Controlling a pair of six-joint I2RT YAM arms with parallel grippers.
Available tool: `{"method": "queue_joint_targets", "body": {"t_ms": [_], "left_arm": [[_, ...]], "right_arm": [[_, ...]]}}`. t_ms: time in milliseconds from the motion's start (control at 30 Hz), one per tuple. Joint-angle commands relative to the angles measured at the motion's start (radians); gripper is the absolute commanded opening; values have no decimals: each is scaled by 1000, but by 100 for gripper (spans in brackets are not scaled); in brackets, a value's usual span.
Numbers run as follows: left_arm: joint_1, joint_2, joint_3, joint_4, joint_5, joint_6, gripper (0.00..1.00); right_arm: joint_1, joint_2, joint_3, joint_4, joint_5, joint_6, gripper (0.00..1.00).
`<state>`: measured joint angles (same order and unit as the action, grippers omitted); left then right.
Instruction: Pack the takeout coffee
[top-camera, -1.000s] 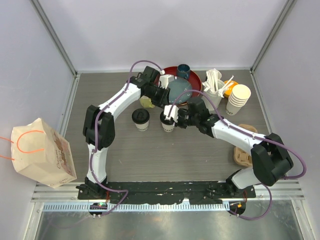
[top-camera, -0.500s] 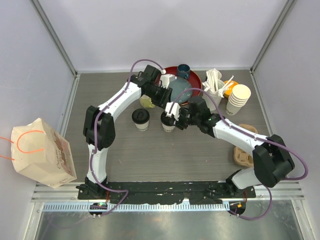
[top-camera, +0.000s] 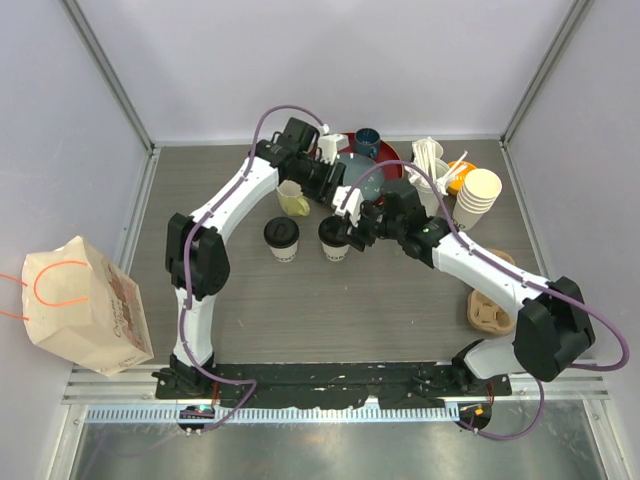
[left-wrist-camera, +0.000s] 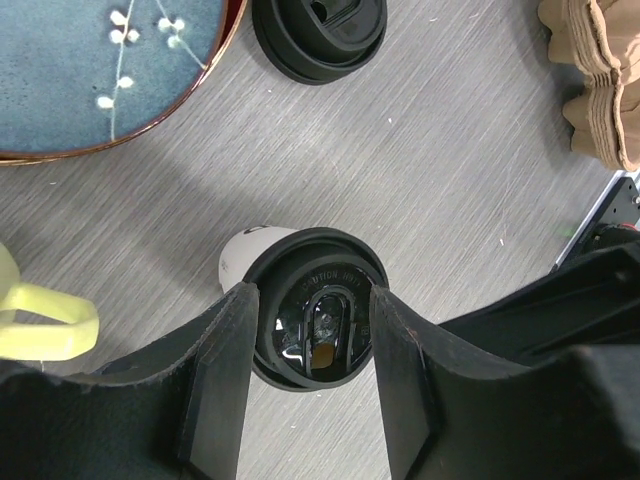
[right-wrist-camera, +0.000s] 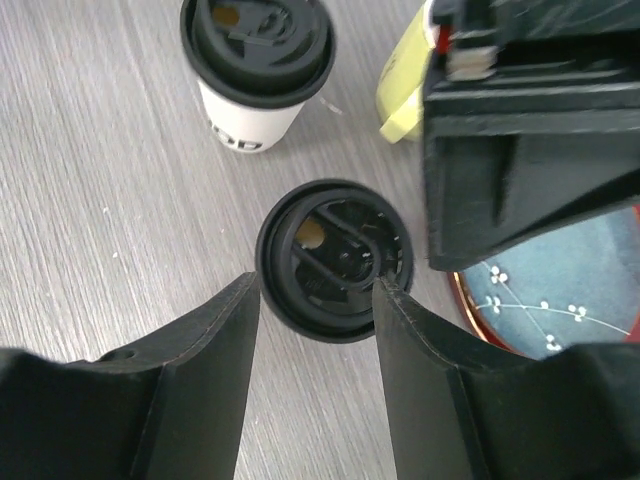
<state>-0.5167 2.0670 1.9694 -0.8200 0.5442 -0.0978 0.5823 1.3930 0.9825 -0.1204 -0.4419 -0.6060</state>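
Observation:
Two takeout coffee cups with black lids stand on the grey table, the left cup (top-camera: 281, 238) and the right cup (top-camera: 333, 238). My right gripper (top-camera: 350, 220) hovers open just behind and above the right cup; in the right wrist view its lid (right-wrist-camera: 335, 258) shows between the spread fingers of the right gripper (right-wrist-camera: 318, 285), with the left cup (right-wrist-camera: 258, 60) beyond. My left gripper (top-camera: 328, 183) is open near the tray, holding nothing. In the left wrist view the left gripper (left-wrist-camera: 312, 295) frames the right cup's lid (left-wrist-camera: 315, 320) far below, and a stack of black lids lies beyond.
A pale yellow mug (top-camera: 292, 200) stands behind the cups. A red tray (top-camera: 395, 160) carries a blue plate and a dark blue cup (top-camera: 367, 140). Stacked paper cups (top-camera: 476, 198), a straw holder (top-camera: 430, 165), a cardboard carrier (top-camera: 490, 305) and a paper bag (top-camera: 85, 305) are around.
Both grippers have opened. The right gripper let go of the right cup and drew back from it. The left gripper pulled back toward the tray, uncovering the yellow mug.

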Motion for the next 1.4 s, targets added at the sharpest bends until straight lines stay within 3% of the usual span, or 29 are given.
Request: {"method": "queue_joint_targets", "body": {"t_ms": [0,267,533,667,700,767,800,833,900,967,1033,1367], "left_arm": [[21,-64,48,-34,-10,4,53],[75,-204,34,-99,-66,67,61],[126,-419,-49,-212,-208,180,71],[129,-556,-56,-318,-496,282,80],[130,-580,-63,-339,-685,291,83],[144,-633,-84,-401,-858,308,84],[156,-648,-98,-422,-1018,320,84],[181,-668,-143,-459,-1082,323,89],[211,-735,-206,-484,-1193,323,90],[271,-816,-311,-505,-1296,323,100],[365,-867,-421,-495,-1364,358,100],[624,-1044,-613,-484,-1342,388,97]], "right_arm": [[-6,-63,105,13,51,122,55],[-56,-107,260,-94,281,455,57],[-81,-143,288,-226,437,580,61],[-82,-160,262,-248,424,601,62],[-81,-161,257,-258,419,603,62],[-81,-160,254,-268,411,603,64],[-81,-158,252,-274,410,624,66],[-81,-158,251,-275,410,630,67],[-82,-155,246,-282,402,632,69],[-81,-147,245,-283,391,631,70],[-81,-141,246,-289,382,632,71],[-81,-104,285,-335,324,621,72]]}}
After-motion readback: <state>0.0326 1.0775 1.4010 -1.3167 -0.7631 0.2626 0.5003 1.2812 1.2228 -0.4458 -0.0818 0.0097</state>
